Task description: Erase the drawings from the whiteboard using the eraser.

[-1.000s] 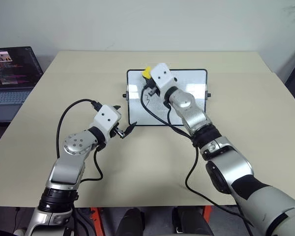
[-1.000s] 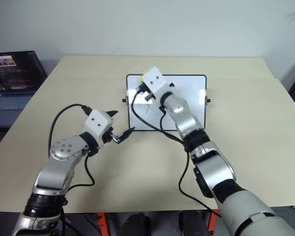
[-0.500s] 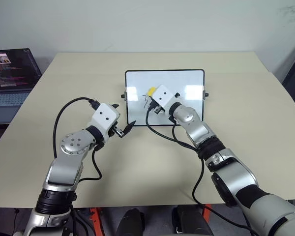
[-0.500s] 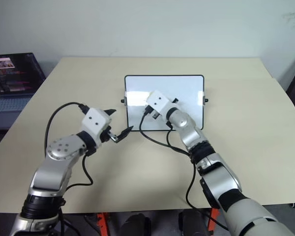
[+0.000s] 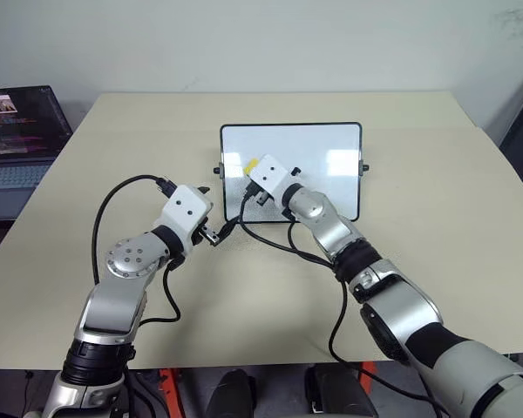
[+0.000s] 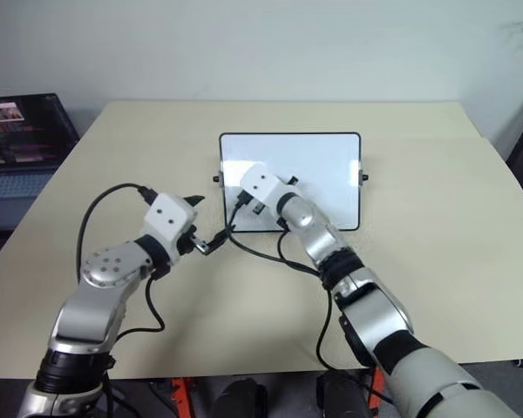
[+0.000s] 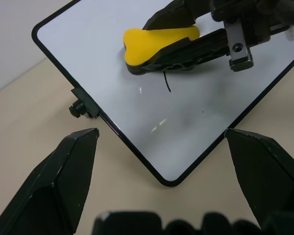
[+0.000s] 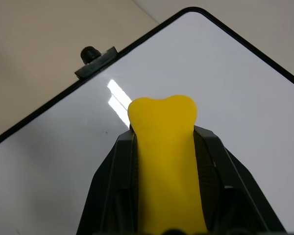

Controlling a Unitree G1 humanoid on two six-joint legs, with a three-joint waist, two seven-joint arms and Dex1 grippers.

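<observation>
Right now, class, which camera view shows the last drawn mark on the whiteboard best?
The left wrist view: a thin dark stroke shows on the whiteboard just beside the eraser. In the head views the right arm hides that spot; the right wrist view shows bare board past the eraser.

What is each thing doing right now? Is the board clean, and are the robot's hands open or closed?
whiteboard: lying flat on the table, mostly wiped, one thin dark mark left.
mark: not erased, just beside the eraser.
eraser: held, pressed on the board.
right gripper: shut on the eraser.
left gripper: open, holding nothing, at the board's near left corner.
laptop: open, screen on.
</observation>
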